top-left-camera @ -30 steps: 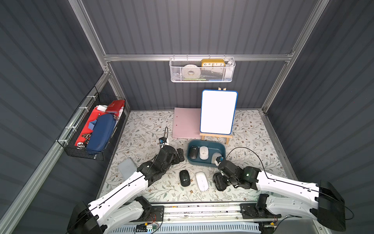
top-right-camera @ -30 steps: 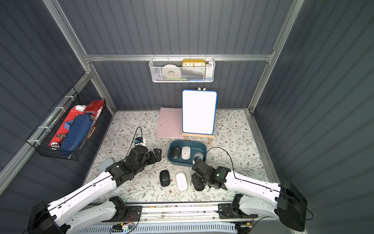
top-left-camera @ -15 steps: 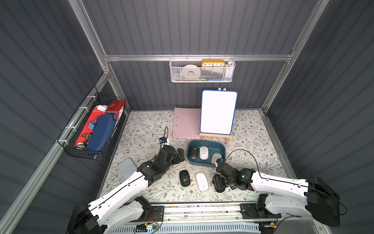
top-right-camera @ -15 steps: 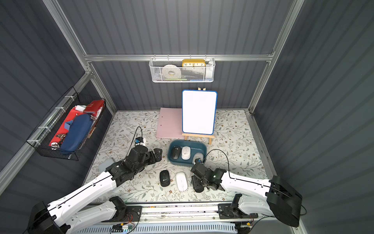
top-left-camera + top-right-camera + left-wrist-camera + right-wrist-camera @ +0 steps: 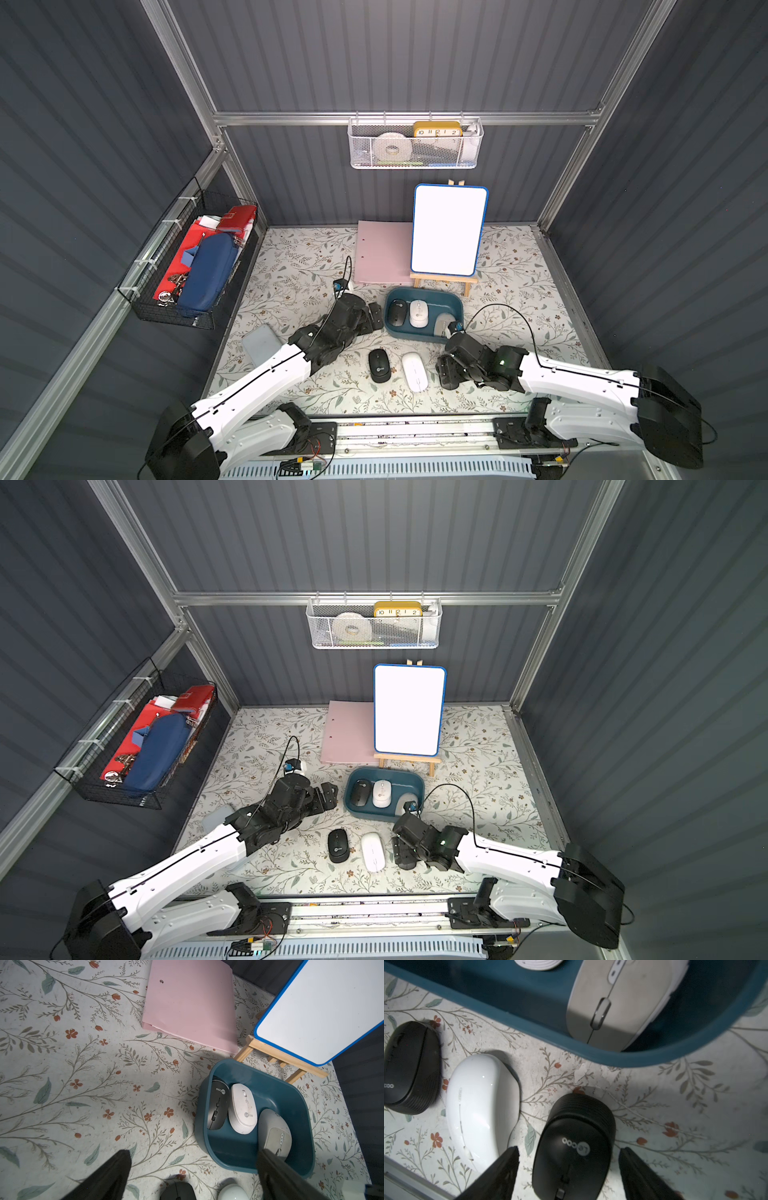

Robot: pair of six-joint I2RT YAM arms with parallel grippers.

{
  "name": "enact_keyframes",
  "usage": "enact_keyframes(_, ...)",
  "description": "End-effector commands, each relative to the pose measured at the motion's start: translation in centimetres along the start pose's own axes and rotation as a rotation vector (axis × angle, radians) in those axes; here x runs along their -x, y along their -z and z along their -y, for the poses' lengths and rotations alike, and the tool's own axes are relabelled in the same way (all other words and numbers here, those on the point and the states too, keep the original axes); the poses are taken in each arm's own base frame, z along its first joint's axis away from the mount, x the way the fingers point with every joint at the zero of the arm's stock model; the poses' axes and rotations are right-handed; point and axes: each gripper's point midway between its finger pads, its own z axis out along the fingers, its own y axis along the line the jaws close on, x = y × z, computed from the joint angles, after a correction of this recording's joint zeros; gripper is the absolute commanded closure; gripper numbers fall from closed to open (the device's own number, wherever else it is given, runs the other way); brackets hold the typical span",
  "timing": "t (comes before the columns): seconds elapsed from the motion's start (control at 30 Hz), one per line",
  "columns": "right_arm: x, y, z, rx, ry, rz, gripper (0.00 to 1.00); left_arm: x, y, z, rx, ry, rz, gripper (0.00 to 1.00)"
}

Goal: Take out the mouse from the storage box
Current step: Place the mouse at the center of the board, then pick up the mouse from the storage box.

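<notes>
Taken out: a black Lecoo mouse (image 5: 575,1147) lies on the floral mat (image 5: 675,1105) at lower centre of the right wrist view, outside the teal storage box (image 5: 529,1020) that fills the upper edge. The right claw (image 5: 568,1149) straddles it, fingers spread, mat showing on both sides. A white mouse (image 5: 481,1105) and a second black mouse (image 5: 411,1068) lie at left. The left claw (image 5: 193,1151) gapes wide just beside the box.
</notes>
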Motion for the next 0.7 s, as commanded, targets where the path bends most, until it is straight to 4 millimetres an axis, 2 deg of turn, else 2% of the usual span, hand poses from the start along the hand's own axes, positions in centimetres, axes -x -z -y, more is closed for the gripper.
enact_keyframes(0.0,1.4,2.0,1.0,-0.067,0.029,0.05,0.19,1.4,0.4,1.3,-0.016,0.023,-0.001,0.01)
enact_keyframes(0.1,3.8,5.2,2.7,-0.159,0.041,0.155,0.17,3.4,0.4,3.5,-0.043,0.023,0.002,0.0)
enact_keyframes(0.27,7.2,10.4,5.8,-0.281,-0.003,0.371,0.16,3.0,-2.1,6.7,-0.087,0.011,-0.063,0.0)
enact_keyframes(0.33,7.8,12.2,7.1,-0.314,-0.049,0.441,0.16,1.8,-3.6,8.8,-0.099,-0.023,-0.122,0.0)
enact_keyframes(0.47,7.8,14.0,8.7,-0.329,-0.112,0.519,0.16,-0.7,-6.3,12.7,-0.143,-0.107,-0.231,0.01)
enact_keyframes(0.67,7.4,14.6,9.2,-0.294,-0.149,0.557,0.16,-4.5,-10.2,15.2,-0.152,-0.189,-0.397,0.02)
